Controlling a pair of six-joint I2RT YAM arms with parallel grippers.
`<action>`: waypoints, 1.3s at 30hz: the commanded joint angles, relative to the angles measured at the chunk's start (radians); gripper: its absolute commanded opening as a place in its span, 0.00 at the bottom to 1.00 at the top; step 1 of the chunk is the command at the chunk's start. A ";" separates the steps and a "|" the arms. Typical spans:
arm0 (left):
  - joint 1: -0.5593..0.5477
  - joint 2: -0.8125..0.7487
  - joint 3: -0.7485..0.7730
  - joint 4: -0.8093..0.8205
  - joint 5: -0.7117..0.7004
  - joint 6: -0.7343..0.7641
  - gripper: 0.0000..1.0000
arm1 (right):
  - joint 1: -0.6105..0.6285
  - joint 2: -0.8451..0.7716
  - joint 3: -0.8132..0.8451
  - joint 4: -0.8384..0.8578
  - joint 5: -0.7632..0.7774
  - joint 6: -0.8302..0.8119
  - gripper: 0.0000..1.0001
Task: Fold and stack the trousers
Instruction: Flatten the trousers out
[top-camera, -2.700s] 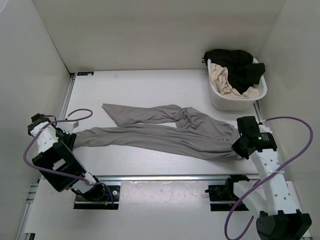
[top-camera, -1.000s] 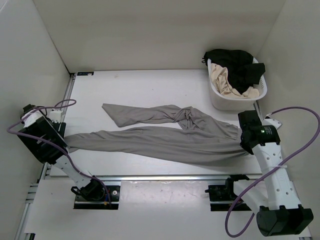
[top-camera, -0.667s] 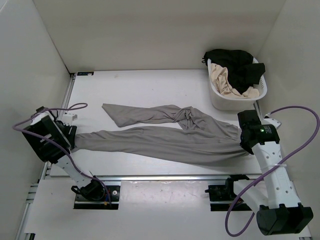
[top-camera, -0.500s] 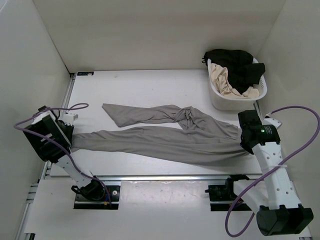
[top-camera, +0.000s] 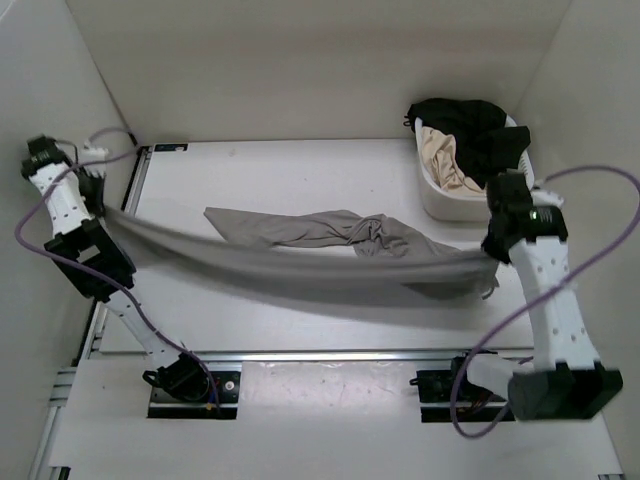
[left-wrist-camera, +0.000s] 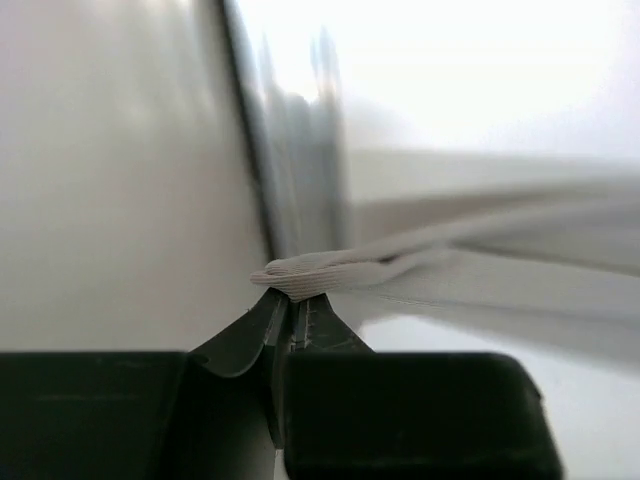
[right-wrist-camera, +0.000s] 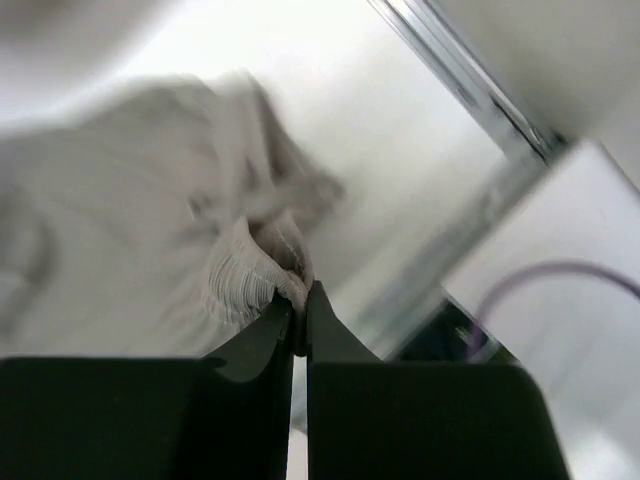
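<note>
Both arms have swung up and back over the last second, and the grey trousers (top-camera: 300, 262) have come up with them. The left hand (top-camera: 103, 205), which was low at the left edge of the counter (top-camera: 300, 170) and closing, is now raised near the left wall. It is clamped on the far end of 1 trouser leg. Its wrist view shows the left hand (left-wrist-camera: 293, 300) pinched tight, with a thin layered fold of the trousers (left-wrist-camera: 330, 268) caught at the tips.

The right hand (top-camera: 489, 252) has also risen. It sits just in front of the white laundry basket (top-camera: 430, 192) and is closed on the opposite end of the trousers. Seen from the wrist, the right hand (right-wrist-camera: 298, 305) grips a bunched ridge of the trousers (right-wrist-camera: 235, 270).

Between the 2 hands that leg hangs in a long, motion-blurred span above the counter. The other leg lies flat on the counter behind it, with a twisted bunch towards the right. A black garment (top-camera: 470, 125) and a beige garment (top-camera: 445, 160) fill the basket.
</note>
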 joint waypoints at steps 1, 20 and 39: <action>-0.071 0.092 0.488 -0.180 0.073 -0.076 0.14 | -0.082 0.199 0.380 0.168 -0.117 -0.108 0.00; 0.025 -0.249 -0.305 0.011 -0.004 0.123 0.14 | -0.138 -0.166 -0.115 0.136 -0.193 0.047 0.00; 0.242 -0.335 -0.657 0.041 -0.097 0.324 0.14 | -0.138 -0.594 -0.309 -0.231 -0.014 0.438 0.00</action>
